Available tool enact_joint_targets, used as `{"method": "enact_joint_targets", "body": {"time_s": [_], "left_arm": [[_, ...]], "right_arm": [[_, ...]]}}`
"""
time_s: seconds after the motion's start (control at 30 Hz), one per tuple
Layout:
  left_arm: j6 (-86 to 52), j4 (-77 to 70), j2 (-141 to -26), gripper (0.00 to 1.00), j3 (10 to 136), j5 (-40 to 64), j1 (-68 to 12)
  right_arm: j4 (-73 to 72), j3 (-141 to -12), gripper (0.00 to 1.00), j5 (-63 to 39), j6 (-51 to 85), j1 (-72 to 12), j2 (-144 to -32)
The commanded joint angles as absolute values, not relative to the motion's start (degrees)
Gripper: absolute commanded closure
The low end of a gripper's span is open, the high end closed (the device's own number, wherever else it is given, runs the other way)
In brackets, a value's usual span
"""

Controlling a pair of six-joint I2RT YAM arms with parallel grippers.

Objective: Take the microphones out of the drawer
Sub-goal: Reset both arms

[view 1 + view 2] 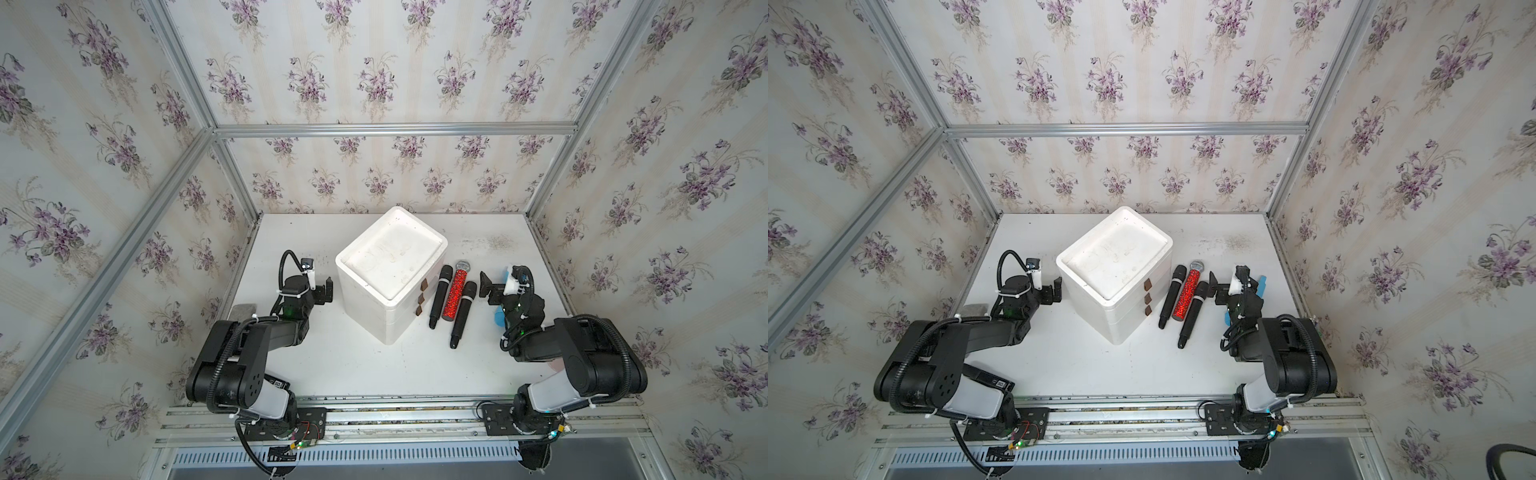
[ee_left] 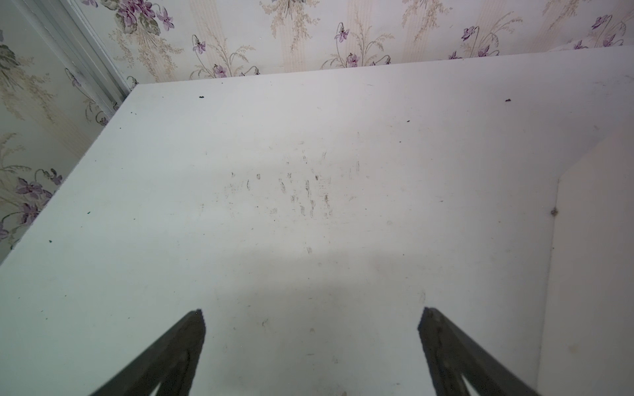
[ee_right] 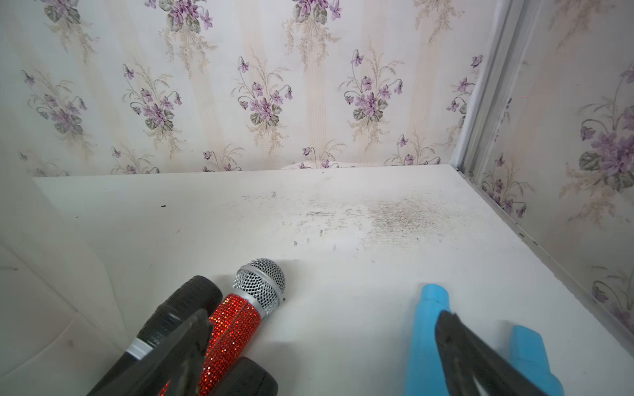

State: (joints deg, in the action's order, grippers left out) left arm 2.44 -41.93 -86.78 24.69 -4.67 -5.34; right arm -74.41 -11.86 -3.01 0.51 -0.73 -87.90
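The white drawer unit [image 1: 390, 266] [image 1: 1113, 257] stands mid-table, its three brown-handled drawers [image 1: 420, 297] all shut. To its right, on the table, lie a red glitter microphone [image 1: 454, 291] [image 1: 1187, 293] [image 3: 240, 325] with a silver mesh head and two black microphones [image 1: 439, 297] [image 1: 462, 313] on either side of it. My right gripper [image 1: 488, 289] [image 3: 324, 315] hangs open just right of them, holding nothing. Left of the unit, my left gripper [image 1: 326, 291] [image 2: 312, 312] is open over bare table.
Blue plastic pieces [image 3: 425, 336] [image 3: 528, 349] lie under my right gripper near the right wall. A grey block [image 1: 243, 311] sits by the left wall behind my left arm. Wallpapered walls with metal framing enclose three sides.
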Motion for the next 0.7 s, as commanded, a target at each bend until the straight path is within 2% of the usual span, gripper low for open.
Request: {"method": "enact_joint_targets", "body": {"time_s": [0.0,0.67], "left_arm": [[2.3,-43.1,-86.8,0.01,24.7,-5.1,-5.4],[2.4,-43.0,-86.8,0.01,24.7,-5.1,-5.4]], "right_arm": [[-74.1,-12.0,0.0,-0.6,1.2,-0.8,-87.9],[-79.4,-9.2,0.0,1.7,2.0,-0.8,-87.6]]}}
